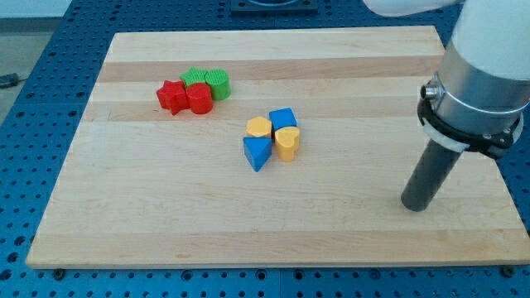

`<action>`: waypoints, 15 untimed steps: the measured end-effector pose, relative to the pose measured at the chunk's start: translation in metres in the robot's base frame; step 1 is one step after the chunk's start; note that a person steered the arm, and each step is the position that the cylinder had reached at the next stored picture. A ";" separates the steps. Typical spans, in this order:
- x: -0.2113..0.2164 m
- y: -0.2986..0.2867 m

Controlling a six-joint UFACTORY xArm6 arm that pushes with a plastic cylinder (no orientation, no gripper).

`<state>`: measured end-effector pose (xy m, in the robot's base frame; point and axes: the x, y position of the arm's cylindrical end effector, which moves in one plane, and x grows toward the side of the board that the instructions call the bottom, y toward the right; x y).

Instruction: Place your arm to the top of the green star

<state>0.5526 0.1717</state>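
On the wooden board point(166, 223), the leftmost group sits toward the far left: a red star point(171, 96) with a red cylinder point(199, 98) touching it on the right. Just behind them lies the green star point(195, 78), and a green cylinder point(218, 84) presses against its right side. All four blocks are bunched together.

Near the board's middle is a second cluster: a yellow hexagon point(259, 127) and a blue cube point(283, 119) at the far side, a blue triangle point(257, 152) and a yellow heart-like block point(287, 142) at the near side, all touching or nearly so.

At the right, the dark rod comes down from the grey arm, and my tip point(415, 205) rests on the board near its near right edge. It carries nothing, being a plain rod with no jaws to open. The green star lies well apart from it, far off to the left and farther back.
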 end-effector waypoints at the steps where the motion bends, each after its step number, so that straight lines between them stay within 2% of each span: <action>1: 0.001 0.000; 4: 0.006 0.000; 5: 0.006 0.021; 6: 0.006 0.100; 7: -0.016 0.148; 8: -0.085 0.136; 10: -0.213 0.010; 11: -0.240 -0.055; 12: -0.222 -0.105; 13: -0.186 -0.126; 14: -0.168 -0.155; 15: -0.168 -0.176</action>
<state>0.3846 -0.0041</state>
